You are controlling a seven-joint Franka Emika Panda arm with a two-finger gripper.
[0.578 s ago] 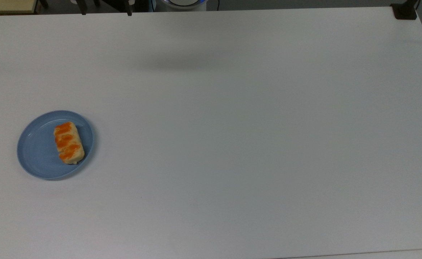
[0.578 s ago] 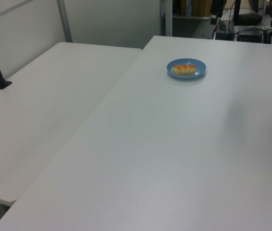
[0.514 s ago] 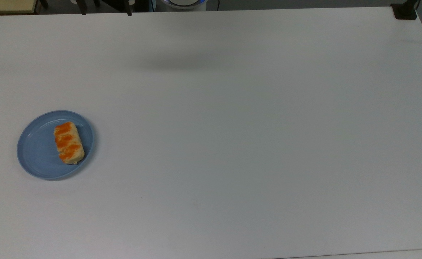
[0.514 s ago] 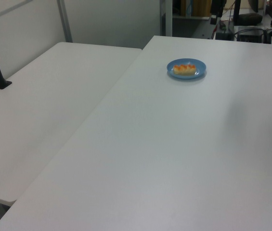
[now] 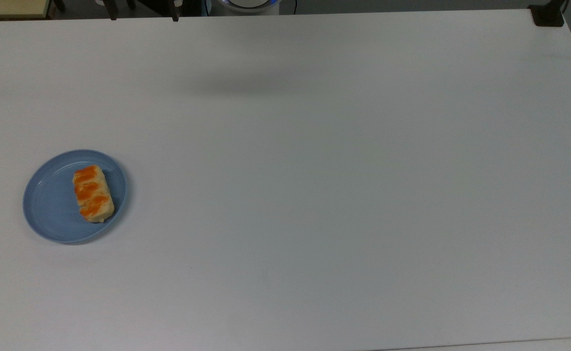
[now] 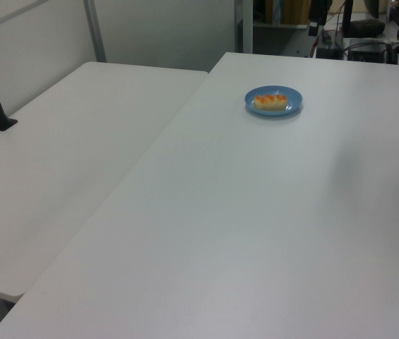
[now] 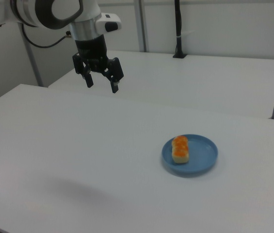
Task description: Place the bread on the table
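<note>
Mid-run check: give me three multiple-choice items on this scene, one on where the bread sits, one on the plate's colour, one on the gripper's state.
1. Where is the bread?
A. on the bare table
B. on the plate
C. in the gripper

2. What colour is the plate?
A. blue
B. red
C. green

3. How is the gripper?
A. shut on the bread
B. resting on the plate
C. open, in the air above the table

Answers:
1 B: the roll lies inside the plate's rim in the top view.
2 A: the plate is blue in all three views.
3 C: in the right view its fingers are spread, holding nothing, well to the right view's left of the plate.
</note>
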